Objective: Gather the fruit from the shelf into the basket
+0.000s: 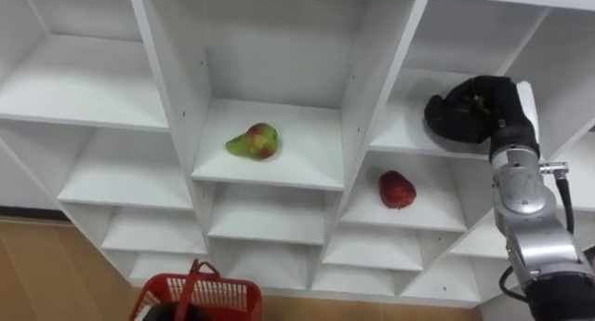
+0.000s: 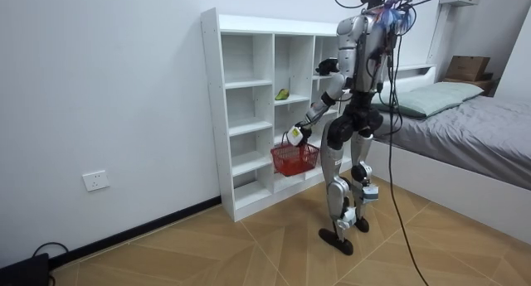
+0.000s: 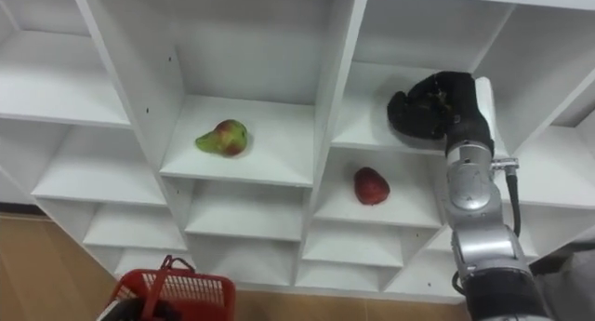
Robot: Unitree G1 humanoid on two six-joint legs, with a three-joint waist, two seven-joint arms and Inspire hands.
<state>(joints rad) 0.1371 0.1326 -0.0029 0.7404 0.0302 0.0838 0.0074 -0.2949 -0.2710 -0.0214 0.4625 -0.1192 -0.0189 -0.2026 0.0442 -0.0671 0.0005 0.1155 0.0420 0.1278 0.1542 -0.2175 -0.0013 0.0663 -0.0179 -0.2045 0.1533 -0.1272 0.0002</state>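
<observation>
The left hand (image 2: 295, 136) grips the red basket (image 1: 218, 295) by its handle, contents unclear; the pear (image 1: 254, 141) and the red fruit (image 1: 397, 189) lie uncollected in the closet (image 1: 367, 88); the right hand (image 1: 476, 109) reaches into the upper right compartment, grip impossible to tell
</observation>
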